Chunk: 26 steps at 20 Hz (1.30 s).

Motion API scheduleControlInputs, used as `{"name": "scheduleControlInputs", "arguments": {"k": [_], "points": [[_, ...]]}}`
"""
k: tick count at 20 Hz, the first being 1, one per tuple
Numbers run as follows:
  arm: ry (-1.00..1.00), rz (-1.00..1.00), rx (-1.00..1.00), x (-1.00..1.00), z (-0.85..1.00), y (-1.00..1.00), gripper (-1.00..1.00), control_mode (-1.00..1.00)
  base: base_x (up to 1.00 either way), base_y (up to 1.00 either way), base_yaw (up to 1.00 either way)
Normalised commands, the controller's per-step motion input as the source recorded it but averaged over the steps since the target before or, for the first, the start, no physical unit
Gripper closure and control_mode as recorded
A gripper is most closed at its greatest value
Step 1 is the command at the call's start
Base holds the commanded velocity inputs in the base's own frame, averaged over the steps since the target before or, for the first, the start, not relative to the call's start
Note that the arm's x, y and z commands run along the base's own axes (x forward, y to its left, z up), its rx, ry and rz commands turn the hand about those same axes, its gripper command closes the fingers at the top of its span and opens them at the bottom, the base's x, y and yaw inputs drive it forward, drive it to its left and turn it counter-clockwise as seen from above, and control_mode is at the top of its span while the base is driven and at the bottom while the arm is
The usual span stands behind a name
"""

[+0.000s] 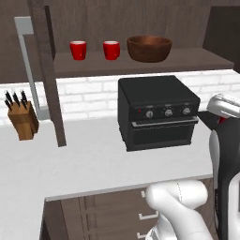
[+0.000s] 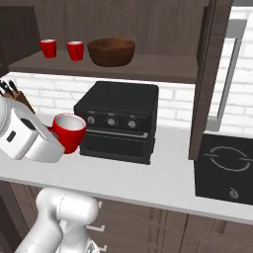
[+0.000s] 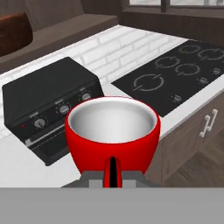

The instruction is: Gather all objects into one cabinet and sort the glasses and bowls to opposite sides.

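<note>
My gripper (image 2: 55, 134) is shut on the handle of a red cup (image 2: 69, 131), held upright above the counter just left of the black oven's front. The hand view looks into this cup (image 3: 112, 131), whose white inside holds nothing, with the gripper (image 3: 113, 175) at its near-side handle. On the open cabinet's shelf (image 1: 197, 58) stand two more red cups (image 1: 78, 49) (image 1: 111, 50) at the left. The wooden bowl (image 1: 149, 48) sits right beside them. The right base view shows the same cups (image 2: 48, 48) (image 2: 75, 50) and bowl (image 2: 111, 51).
A black countertop oven (image 1: 157, 112) stands under the shelf. A knife block (image 1: 22, 119) is at the counter's left and a cooktop (image 2: 225, 168) at its right. Open cabinet doors (image 1: 47, 70) (image 2: 210, 74) hang out over the counter on both sides.
</note>
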Motion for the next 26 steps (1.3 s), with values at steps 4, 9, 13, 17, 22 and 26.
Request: {"name": "scheduleControlInputs", "arguments": {"k": [4,9,13,17,22,26], "points": [[0.00,0.00,0.00,0.00,0.36,0.04,1.00,-1.00,0.00,0.00,0.00],[-0.02,0.00,-0.01,0.00,1.00,0.32,1.00,-1.00,0.00,0.00,0.00],[0.00,0.02,-0.01,0.00,1.00,0.33,1.00,-1.00,0.00,0.00,0.00],[0.00,0.16,-0.02,0.28,0.65,0.27,1.00,-1.00,0.00,0.00,0.00],[0.00,0.32,-0.08,0.51,0.30,0.41,1.00,-1.00,0.00,0.00,0.00],[0.00,0.28,-0.09,0.44,-0.13,0.60,1.00,-1.00,0.00,0.00,0.00]]}}
